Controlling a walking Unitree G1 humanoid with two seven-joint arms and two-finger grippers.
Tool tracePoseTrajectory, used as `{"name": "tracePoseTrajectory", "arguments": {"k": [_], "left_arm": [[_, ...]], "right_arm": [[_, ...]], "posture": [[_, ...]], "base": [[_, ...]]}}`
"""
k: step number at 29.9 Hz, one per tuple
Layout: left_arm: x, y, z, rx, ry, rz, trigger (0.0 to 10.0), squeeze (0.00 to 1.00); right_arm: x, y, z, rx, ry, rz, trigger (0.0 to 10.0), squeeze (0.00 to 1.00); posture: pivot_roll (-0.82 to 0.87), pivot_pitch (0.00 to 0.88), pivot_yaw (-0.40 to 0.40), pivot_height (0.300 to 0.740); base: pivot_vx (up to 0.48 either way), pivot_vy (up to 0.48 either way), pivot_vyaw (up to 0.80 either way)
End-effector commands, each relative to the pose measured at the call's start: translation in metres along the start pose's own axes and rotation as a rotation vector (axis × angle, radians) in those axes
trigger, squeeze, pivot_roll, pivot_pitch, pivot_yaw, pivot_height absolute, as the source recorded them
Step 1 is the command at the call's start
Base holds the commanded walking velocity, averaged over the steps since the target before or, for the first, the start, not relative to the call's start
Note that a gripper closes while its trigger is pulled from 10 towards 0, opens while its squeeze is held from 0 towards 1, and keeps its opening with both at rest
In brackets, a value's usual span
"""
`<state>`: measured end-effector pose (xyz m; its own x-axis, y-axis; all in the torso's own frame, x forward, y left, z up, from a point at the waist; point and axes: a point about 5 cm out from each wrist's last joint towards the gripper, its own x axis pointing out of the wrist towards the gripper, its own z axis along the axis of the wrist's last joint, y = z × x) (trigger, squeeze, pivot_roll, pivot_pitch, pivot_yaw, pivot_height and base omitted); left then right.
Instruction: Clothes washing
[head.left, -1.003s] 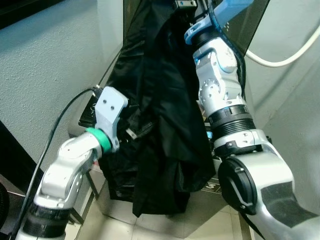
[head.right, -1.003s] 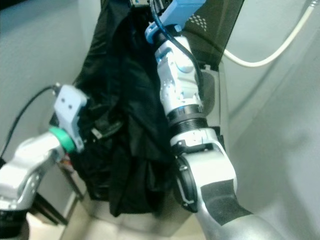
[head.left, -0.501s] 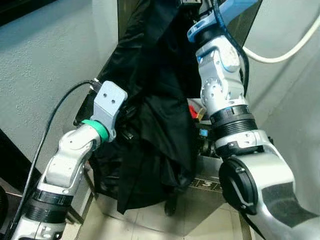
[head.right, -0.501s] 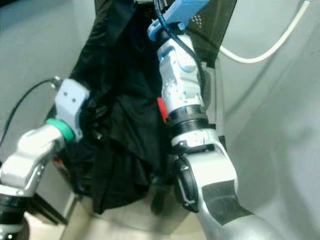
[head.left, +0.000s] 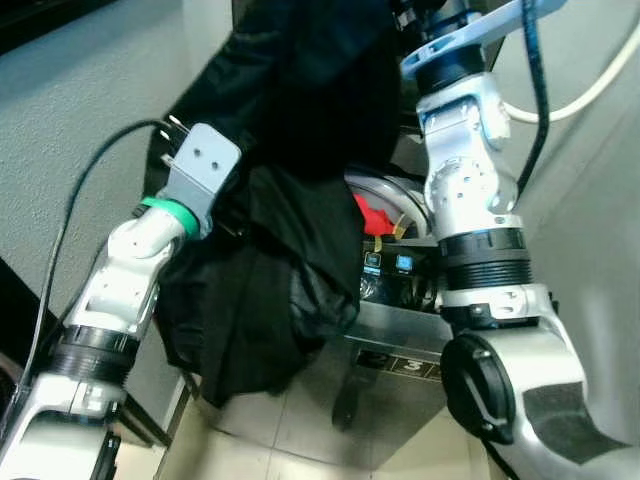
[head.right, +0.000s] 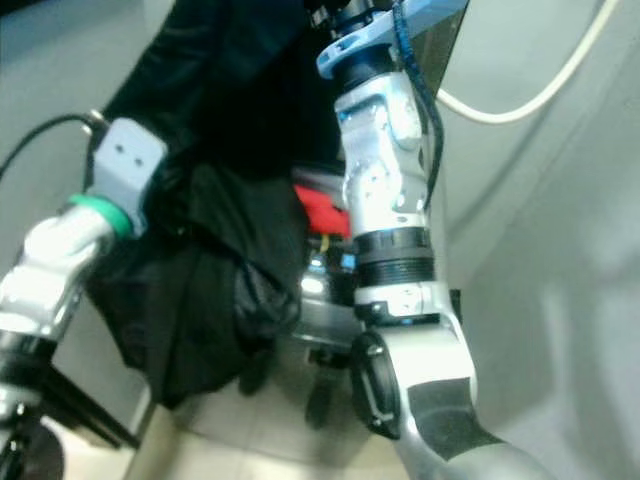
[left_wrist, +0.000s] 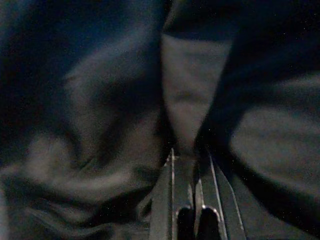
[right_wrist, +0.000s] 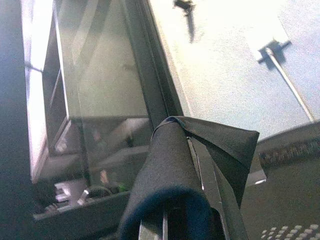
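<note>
Black garment (head.left: 290, 190) clenched by both pincers, left pincer (left_wrist: 191, 160), right pincer (right_wrist: 192, 165) buried in folds.

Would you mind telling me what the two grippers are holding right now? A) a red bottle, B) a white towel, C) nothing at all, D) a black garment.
D: the black garment hangs between the arms, with the left gripper shut on its dark folds and the right gripper raised with the cloth draped over its fingers.
</note>
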<state>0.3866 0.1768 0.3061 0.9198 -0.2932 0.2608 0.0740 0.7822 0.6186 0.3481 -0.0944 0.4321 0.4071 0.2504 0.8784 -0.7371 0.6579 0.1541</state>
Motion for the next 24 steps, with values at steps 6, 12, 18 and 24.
{"name": "tracePoseTrajectory", "arguments": {"k": [6, 12, 18, 24], "left_arm": [[0.014, 0.045, 0.006, 0.280, 0.022, 0.167, 10.0, 0.00], [0.035, 0.041, 0.042, 0.329, -0.092, 0.170, 10.0, 0.00], [0.048, -0.016, 0.028, -0.020, -0.018, -0.044, 10.0, 0.00], [0.045, -0.054, 0.026, -0.245, -0.072, -0.313, 10.0, 0.00]], "right_arm": [[-0.015, -0.012, 0.021, -0.091, -0.050, 0.019, 10.0, 0.00], [-0.049, 0.005, -0.043, -0.322, 0.253, 0.145, 10.0, 0.00], [-0.085, 0.014, -0.105, -0.509, 0.527, 0.146, 10.0, 0.00], [-0.106, 0.018, -0.126, -0.568, 0.665, 0.195, 10.0, 0.00]], "posture": [[0.10, 0.141, 0.037, 0.740], [0.09, 0.187, 0.053, 0.740], [0.07, 0.214, 0.060, 0.740], [0.06, 0.207, 0.060, 0.740]], "base": [[0.000, 0.000, 0.00], [0.000, 0.000, 0.00], [0.000, 0.000, 0.00], [0.000, 0.000, 0.00]]}}
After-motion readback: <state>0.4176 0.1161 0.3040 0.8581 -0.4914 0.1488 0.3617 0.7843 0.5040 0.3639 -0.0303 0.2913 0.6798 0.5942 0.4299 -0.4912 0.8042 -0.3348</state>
